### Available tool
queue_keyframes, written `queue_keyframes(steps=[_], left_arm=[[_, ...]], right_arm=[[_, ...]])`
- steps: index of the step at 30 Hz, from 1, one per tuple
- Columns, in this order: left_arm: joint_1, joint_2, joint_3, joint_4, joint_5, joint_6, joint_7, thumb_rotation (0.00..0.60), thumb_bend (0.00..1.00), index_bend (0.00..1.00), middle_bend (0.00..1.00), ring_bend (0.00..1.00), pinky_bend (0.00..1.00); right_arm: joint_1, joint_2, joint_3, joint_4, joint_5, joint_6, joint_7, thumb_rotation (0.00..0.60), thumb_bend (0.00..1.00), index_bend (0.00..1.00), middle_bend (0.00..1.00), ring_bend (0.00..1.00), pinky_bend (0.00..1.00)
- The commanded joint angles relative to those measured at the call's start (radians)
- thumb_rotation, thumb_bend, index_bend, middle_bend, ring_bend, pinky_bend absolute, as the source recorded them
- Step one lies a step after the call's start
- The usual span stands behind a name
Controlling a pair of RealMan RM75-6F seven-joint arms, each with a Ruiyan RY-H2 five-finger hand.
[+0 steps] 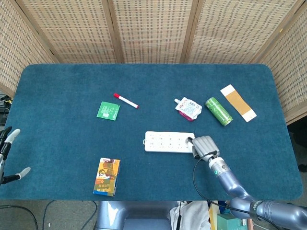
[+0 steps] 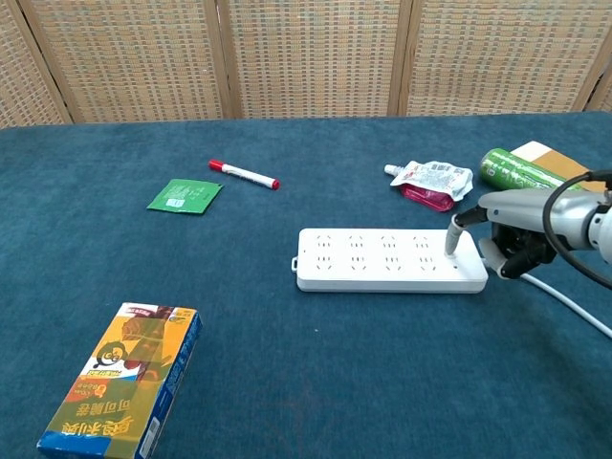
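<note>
The right robot hand (image 2: 512, 234) was low over the blue worktop (image 1: 62, 139), at the right end of the white power strip (image 2: 387, 259). One finger (image 2: 456, 232) was stretched out and pointed down, and its tip touched the top face of the strip near that end, while the other fingers were curled in under the palm and held nothing. In the head view the same right robot hand (image 1: 203, 145) showed from above as a closed fist right at the strip's end, and its forearm ran down and to the right toward the worktop's near edge. The power strip lay flat a little right of the middle of the worktop, with its long side along the near edge, and its white cable (image 2: 574, 309) ran off to the right from under the hand. The left robot hand (image 1: 8, 151) was at the far left edge of the head view, beside the worktop, with its fingers apart and nothing in them. Farther back lay a pink drink pouch (image 2: 432, 180), a green can (image 2: 519, 170) on its side, a red-capped marker (image 2: 243, 175) and a green sachet (image 2: 184, 195). A yellow carton (image 2: 124, 384) lay near the front left.
</note>
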Motion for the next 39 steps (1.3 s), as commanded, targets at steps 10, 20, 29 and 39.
queue_keyframes(steps=[10, 20, 29, 39], left_arm=[[0.000, -0.004, 0.000, 0.000, 0.004, 0.004, -0.001, 0.600, 0.00, 0.00, 0.00, 0.00, 0.00], [0.001, -0.007, 0.000, -0.002, 0.005, 0.008, 0.005, 0.600, 0.00, 0.00, 0.00, 0.00, 0.00], [0.003, -0.009, 0.003, 0.000, 0.008, 0.009, 0.011, 0.600, 0.00, 0.00, 0.00, 0.00, 0.00], [0.016, -0.016, 0.016, 0.007, 0.033, 0.029, 0.017, 0.600, 0.00, 0.00, 0.00, 0.00, 0.00]], right_arm=[[0.028, -0.014, -0.037, 0.014, 0.054, -0.012, -0.039, 0.600, 0.81, 0.28, 0.93, 0.93, 1.00], [0.030, -0.008, -0.031, 0.004, 0.024, 0.025, -0.009, 0.600, 0.81, 0.28, 0.93, 0.93, 1.00], [-0.057, 0.119, 0.057, -0.122, -0.290, 0.273, 0.192, 0.600, 0.81, 0.28, 0.93, 0.93, 1.00], [-0.288, 0.216, -0.077, -0.129, -0.517, 0.564, 0.259, 0.600, 0.01, 0.06, 0.14, 0.08, 0.22]])
